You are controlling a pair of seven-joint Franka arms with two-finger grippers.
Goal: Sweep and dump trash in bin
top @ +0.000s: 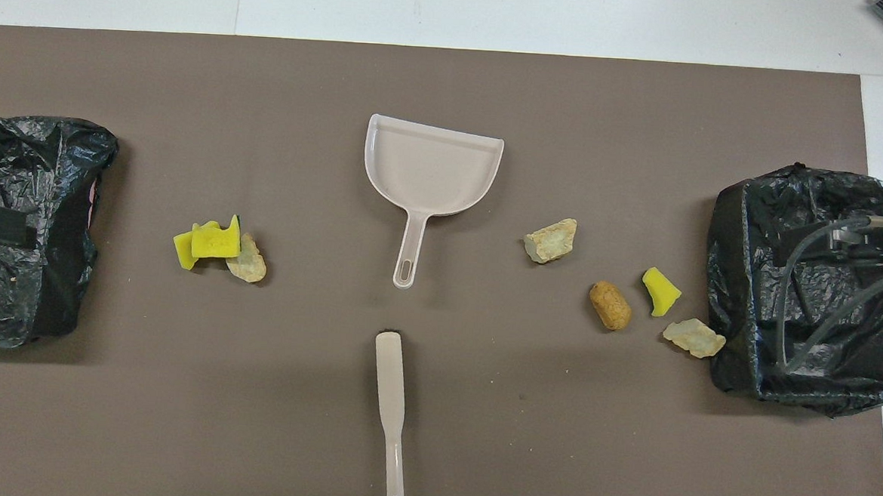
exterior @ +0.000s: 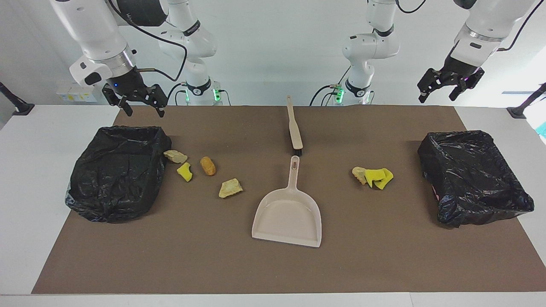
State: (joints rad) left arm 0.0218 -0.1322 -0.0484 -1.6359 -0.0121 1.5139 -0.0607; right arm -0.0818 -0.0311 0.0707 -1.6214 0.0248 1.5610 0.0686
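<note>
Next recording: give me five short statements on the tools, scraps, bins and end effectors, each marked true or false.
1. The dustpan is empty. True.
2. The brush lies nearer to the robots than the dustpan. True.
3. The right end effector holds the brush. False: it is open, empty, above the table near a black-lined bin.
4. All scraps are in the bins. False: the orange-brown lump and others lie on the mat.
5. The left end effector is open. True.

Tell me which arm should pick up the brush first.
Right, marginally: the brush lies midway between the bases, but most scraps lie toward the right arm's end. Right gripper and left gripper both hang open and empty.
</note>
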